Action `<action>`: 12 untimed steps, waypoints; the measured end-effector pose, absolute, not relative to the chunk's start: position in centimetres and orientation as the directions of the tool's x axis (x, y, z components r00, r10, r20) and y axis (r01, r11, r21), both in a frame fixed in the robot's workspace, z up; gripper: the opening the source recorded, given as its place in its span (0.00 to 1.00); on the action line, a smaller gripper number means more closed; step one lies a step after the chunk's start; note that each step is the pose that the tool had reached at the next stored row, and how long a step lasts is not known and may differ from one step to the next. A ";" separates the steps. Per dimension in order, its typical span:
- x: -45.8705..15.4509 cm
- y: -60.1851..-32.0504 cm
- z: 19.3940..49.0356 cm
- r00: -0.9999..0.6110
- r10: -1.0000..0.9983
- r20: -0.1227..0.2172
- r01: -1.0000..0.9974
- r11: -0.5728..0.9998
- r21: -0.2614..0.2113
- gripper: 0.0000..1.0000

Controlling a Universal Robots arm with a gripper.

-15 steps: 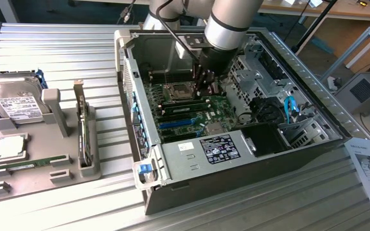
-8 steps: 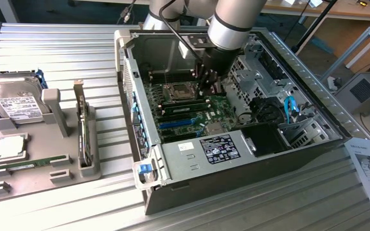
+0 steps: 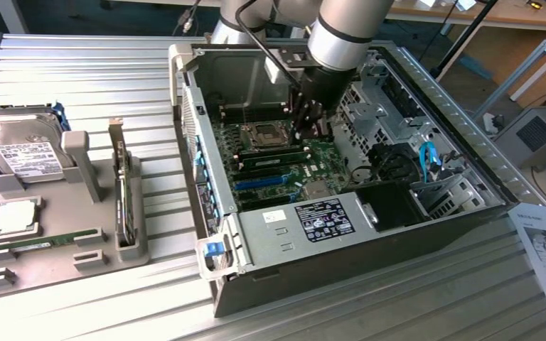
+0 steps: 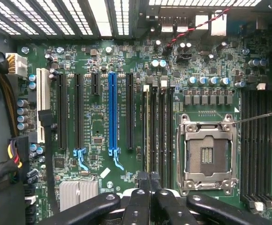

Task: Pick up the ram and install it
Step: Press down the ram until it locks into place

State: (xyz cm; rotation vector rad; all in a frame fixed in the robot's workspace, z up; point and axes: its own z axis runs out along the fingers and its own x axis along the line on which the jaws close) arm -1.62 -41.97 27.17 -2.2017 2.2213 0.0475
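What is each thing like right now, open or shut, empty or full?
end effector: shut, right by the ram's end.
ram: standing in a motherboard slot.
processor socket: empty.
blue slot: empty.
computer case: open, lying on its side.

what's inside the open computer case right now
Inside the computer case lies the green motherboard with an empty processor socket and black slots. The shut tool sits over a ram stick in a slot; the arm hides parts behind it.
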 end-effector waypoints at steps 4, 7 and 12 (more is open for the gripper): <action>-1.6 -42.0 29.1 -0.009 -0.999 -0.031 -1.000 0.009 0.012 0.11; -1.6 -42.0 31.3 -0.009 -0.999 -0.031 -1.000 0.009 0.012 0.11; -1.6 -42.0 34.8 -0.009 -0.999 -0.031 -1.000 0.009 0.012 0.11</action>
